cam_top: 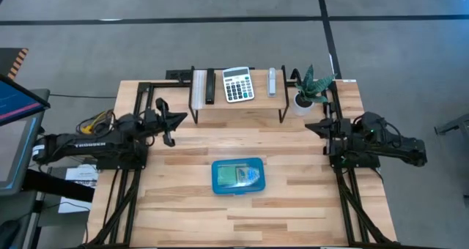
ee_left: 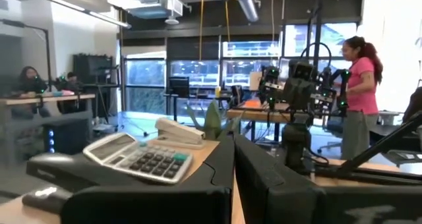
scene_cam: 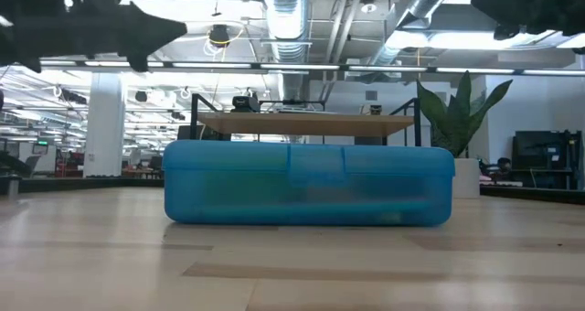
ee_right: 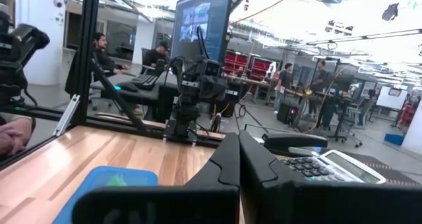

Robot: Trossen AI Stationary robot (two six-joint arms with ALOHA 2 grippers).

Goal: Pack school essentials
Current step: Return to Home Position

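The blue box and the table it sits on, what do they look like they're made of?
The blue box looks like translucent, slightly frosted plastic: green contents show dimly through its lid. The table looks like light wood in joined strips, with visible grain and seams; its finish seems matte, perhaps sealed.

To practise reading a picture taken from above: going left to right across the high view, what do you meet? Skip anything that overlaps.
Left gripper → blue box → white stapler → right gripper.
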